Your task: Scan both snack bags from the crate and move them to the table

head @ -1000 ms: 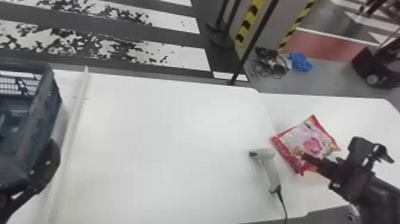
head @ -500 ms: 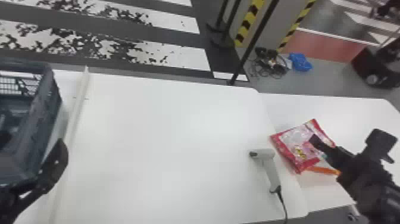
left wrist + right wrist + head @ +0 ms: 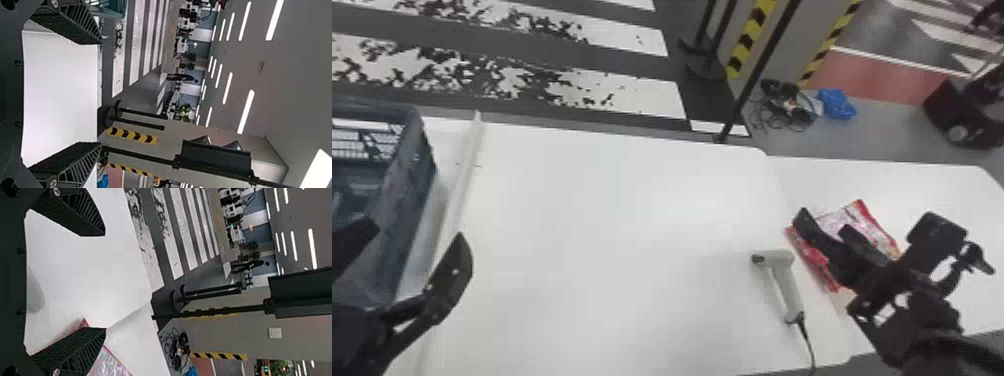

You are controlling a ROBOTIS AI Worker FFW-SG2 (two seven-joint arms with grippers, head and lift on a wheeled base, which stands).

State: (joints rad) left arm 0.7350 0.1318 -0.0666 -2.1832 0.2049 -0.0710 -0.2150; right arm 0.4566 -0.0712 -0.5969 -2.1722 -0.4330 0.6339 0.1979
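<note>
At the left edge sits the blue crate; the left gripper, lower left, is spread. Toward the lower right, the scanner lies on the white table. Beside it, right of centre, lies a red snack bag, overlapped by the right gripper, its fingers spread.

Snack bag in glossy plastic — table smooth, crate matt plastic.
</note>
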